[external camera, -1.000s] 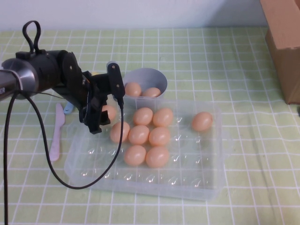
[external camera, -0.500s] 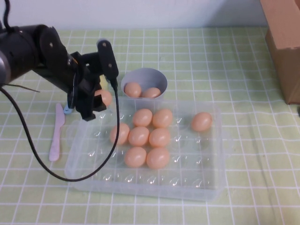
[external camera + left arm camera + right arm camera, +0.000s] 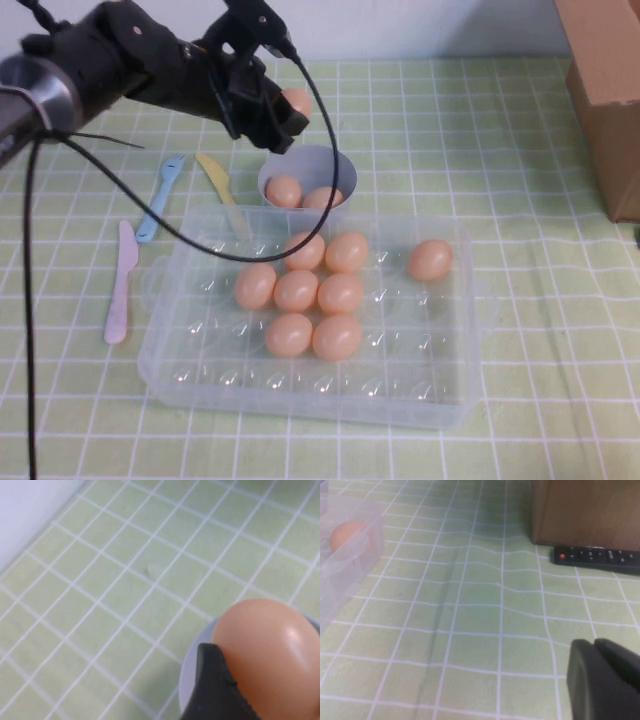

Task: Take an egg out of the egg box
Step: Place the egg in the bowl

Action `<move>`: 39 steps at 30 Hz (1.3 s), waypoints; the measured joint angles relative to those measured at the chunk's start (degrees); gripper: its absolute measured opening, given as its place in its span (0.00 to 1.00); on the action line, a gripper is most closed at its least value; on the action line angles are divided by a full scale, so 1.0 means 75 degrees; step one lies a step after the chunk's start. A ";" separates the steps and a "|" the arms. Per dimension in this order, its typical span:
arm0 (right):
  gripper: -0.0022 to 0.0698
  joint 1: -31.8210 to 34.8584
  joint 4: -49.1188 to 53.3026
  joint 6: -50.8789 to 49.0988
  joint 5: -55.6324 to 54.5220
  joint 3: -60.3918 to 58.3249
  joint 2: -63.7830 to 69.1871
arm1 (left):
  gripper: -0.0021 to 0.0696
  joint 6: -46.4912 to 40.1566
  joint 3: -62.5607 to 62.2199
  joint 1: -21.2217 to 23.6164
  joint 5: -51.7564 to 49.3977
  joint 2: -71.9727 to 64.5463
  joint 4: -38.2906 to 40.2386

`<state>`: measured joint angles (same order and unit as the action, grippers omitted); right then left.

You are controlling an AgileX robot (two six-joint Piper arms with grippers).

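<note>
Green-checked cloth covers the surface, where the left gripper (image 3: 283, 108), clamped on the egg (image 3: 296, 101), hangs above the bowl (image 3: 340, 170) beyond the egg box (image 3: 455, 400), likely needing only a lowering and release, while the right gripper (image 3: 605, 680) sits together near a remote (image 3: 595, 556).

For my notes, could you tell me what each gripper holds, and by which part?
The left gripper, raised above the bowl, is shut on the egg, clamping its sides. The right gripper, off by the remote, is shut and holds nothing.
</note>
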<state>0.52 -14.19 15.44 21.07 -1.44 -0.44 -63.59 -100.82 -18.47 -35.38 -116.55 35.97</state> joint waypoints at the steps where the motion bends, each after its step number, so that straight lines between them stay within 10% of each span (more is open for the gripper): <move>1: 0.01 0.0000 0.0000 0.0000 0.0000 0.0000 0.0000 | 0.54 0.0000 -0.0193 0.0000 -0.0017 -0.0216 0.0272; 39: 0.01 0.0000 0.0000 0.0000 0.0000 0.0000 0.0000 | 0.57 -0.0015 -0.0926 -0.0122 -0.0460 -0.1742 0.0335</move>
<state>0.52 -14.19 15.44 21.07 -1.44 -0.44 -63.70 -107.77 -19.39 -38.83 -129.62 38.48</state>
